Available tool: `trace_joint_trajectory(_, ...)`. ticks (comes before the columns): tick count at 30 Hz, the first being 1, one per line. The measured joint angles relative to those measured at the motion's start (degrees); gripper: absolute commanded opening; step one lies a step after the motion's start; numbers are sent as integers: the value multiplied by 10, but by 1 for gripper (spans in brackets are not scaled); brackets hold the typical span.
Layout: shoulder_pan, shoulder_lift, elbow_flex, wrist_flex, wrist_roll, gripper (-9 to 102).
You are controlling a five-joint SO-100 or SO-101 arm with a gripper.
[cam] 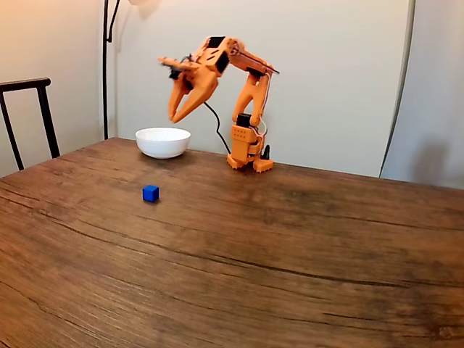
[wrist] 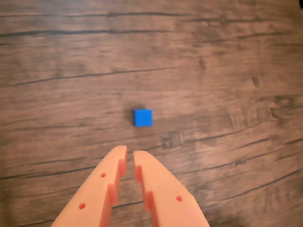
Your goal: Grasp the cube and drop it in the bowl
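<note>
A tiny bright-blue cube lies on the wooden table; in the wrist view it sits just beyond my orange gripper. The two fingers stand almost together with only a thin slit between their tips and nothing held. In the fixed view the cube rests alone on the table, in front of the white bowl. There my gripper hangs high in the air, pointing down, above the bowl's right side and well clear of the cube.
The arm's base stands on the table to the right of the bowl, with a cable behind it. A dark chair is at the left edge. Bare wood table spreads to the front and right.
</note>
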Motion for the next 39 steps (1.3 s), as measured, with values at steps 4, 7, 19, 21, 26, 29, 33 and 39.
trace_joint_trajectory(4,7,-39,-18,0,0,0)
trace_joint_trajectory(7,15,-61,-22,0,0,0)
trace_joint_trajectory(19,42,-127,-22,0,23,0)
trace_joint_trajectory(21,49,-135,-22,0,23,1)
trace_joint_trajectory(26,68,-168,-24,-4,35,1)
trace_joint_trajectory(29,72,-191,-24,-18,54,1)
trace_joint_trajectory(33,70,-215,-25,-29,59,1)
trace_joint_trajectory(39,67,-250,-25,-47,59,27)
